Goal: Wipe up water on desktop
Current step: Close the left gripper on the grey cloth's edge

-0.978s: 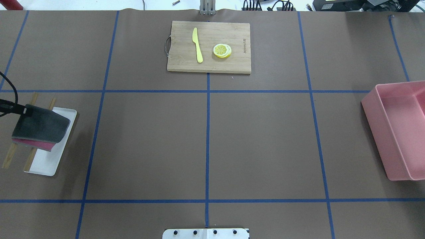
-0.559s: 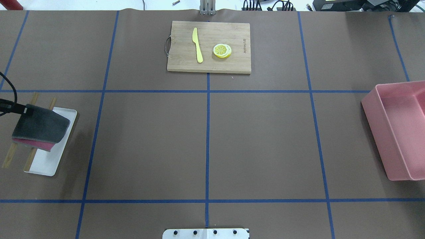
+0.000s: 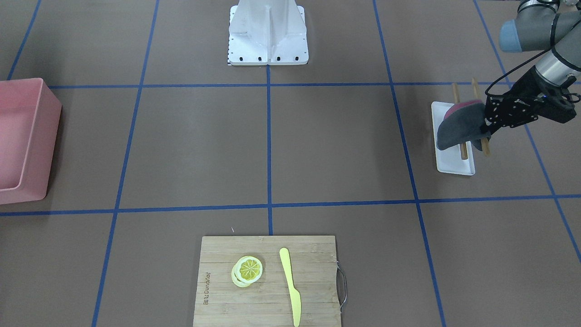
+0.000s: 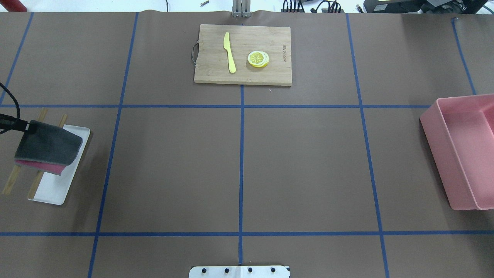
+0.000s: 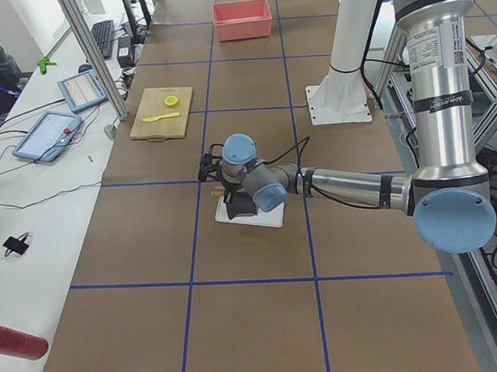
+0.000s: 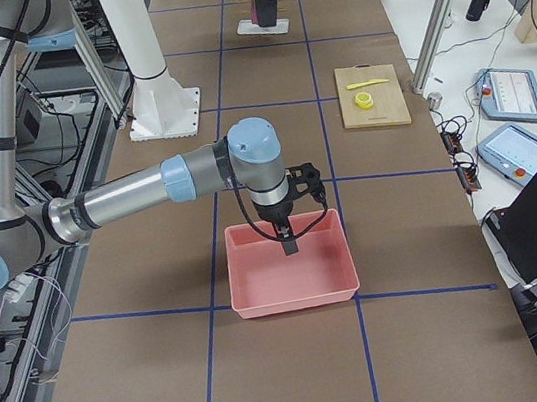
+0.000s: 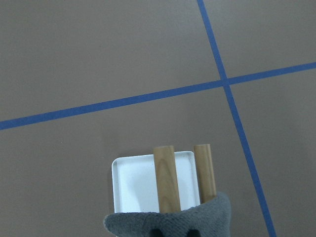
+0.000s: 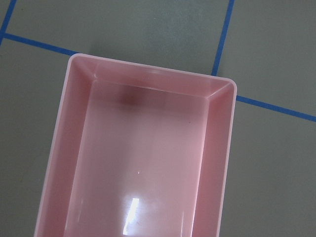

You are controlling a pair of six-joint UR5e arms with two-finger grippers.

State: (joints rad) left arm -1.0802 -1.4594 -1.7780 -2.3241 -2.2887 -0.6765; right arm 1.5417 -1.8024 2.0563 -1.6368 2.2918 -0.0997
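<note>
– Left end effector (image 3: 487,123), how does it stand?
– Clamped on one end of a folded cloth (image 3: 459,129), grey outside and pink within.
– And the worktop (image 4: 173,166)?
– Brown and matte, ruled into big rectangles by blue tape lines (image 4: 241,154). It runs under everything, from edge to edge of the overhead view.
– Where is the cloth on it?
– At the robot's left end, over a white rectangular tray (image 4: 54,189). Two wooden sticks (image 7: 167,177) lie side by side along the tray, their ends reaching past its rim. The cloth hangs across the sticks and one end of the tray; whether it touches them I cannot tell. In the left wrist view its grey edge fills the bottom middle, with the tray and sticks just beyond.
– Farther out?
– At the middle of the far edge, opposite the robot's base plate (image 4: 239,271), lies a bamboo cutting board (image 4: 210,71) with a metal handle (image 4: 194,52) on one short side. On it are a yellow knife (image 4: 229,52) and, near it but apart, a small stack of lemon slices (image 4: 257,58).
– The other end?
– A pink rectangular bin (image 4: 436,143) sits at the robot's right end, well apart from the board. The right end effector (image 6: 289,243) hangs over it, pointing down. It shows only in the side view, so I cannot tell whether its fingers are apart or together.
</note>
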